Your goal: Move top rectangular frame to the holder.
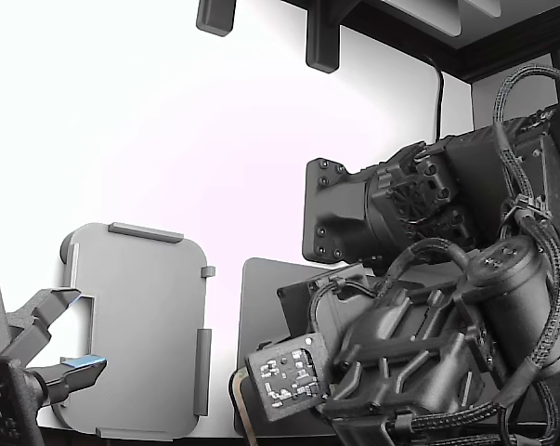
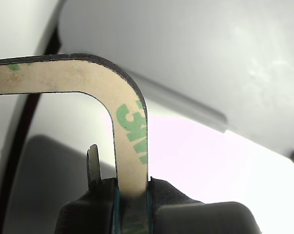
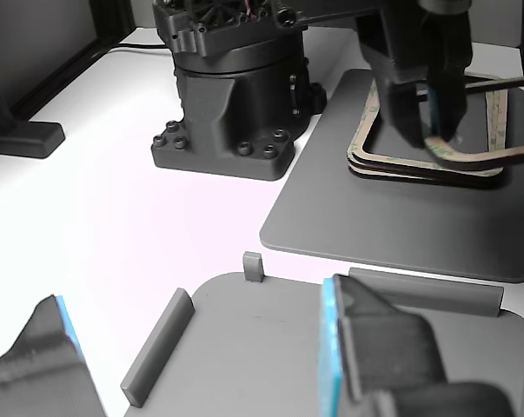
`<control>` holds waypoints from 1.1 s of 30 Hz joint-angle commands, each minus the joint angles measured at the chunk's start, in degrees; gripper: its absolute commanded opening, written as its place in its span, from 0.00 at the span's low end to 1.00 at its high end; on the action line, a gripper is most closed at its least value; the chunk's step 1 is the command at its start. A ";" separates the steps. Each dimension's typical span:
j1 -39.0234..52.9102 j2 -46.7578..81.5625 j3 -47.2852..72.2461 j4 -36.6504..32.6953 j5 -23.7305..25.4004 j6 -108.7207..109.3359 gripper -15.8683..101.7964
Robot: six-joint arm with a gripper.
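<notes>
The gripper is pinching the thin tan rounded-corner frame by one edge, lifting it above the dark grey mat, likely to clear the remaining stack.

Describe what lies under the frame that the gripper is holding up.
In the other view, the lifted top rectangular frame hangs over a stack of similar frames lying on the dark grey mat. The gripper and the raised frame cover part of the stack, so their count is unclear.
</notes>
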 commanded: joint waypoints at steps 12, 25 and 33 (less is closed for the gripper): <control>-11.78 -1.76 -3.43 0.62 4.04 6.33 0.04; -20.65 -11.07 -13.54 0.62 3.69 1.41 0.04; -22.41 -16.35 -18.11 0.62 3.87 -0.18 0.04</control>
